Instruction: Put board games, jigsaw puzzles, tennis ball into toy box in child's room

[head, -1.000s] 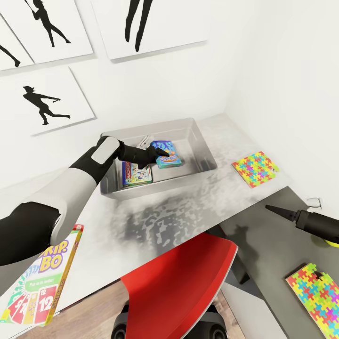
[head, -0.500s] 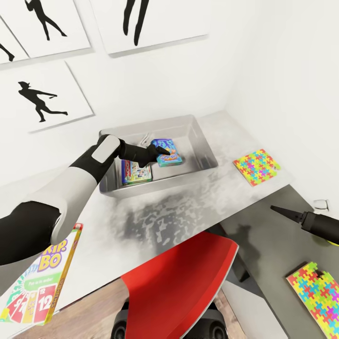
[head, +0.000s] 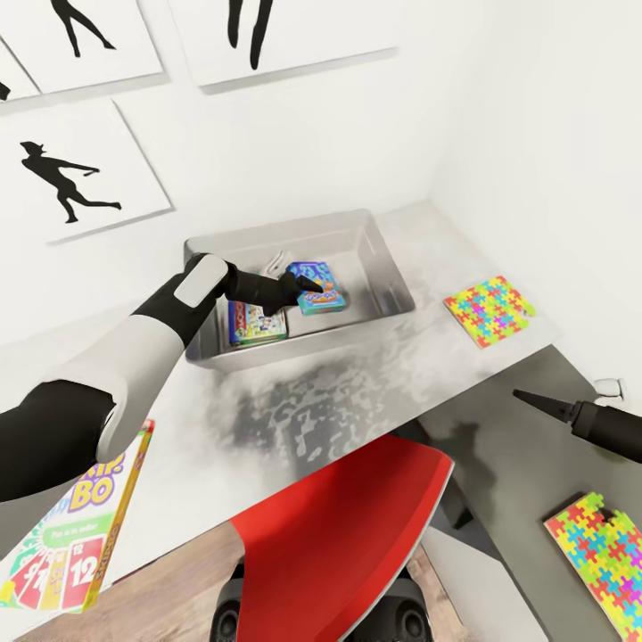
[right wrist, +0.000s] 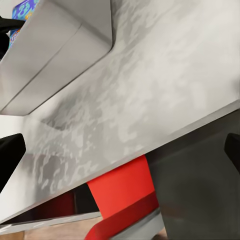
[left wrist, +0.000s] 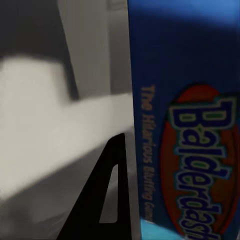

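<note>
Left wrist view: blue game box (left wrist: 185, 125) reads "Balderdash".

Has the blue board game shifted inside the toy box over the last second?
No. The whole view shifted, but the blue board game keeps its place against the toy box wall and the Monopoly box.

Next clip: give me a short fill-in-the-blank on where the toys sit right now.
1. The blue board game lies inside the ____.
2. The left gripper reaches over the toy box, at the ____ game.
3. The SKIP-BO box lies ____ the toy box.
4. The chair at the table is ____.

Missing: toy box; blue; outside; red
</note>
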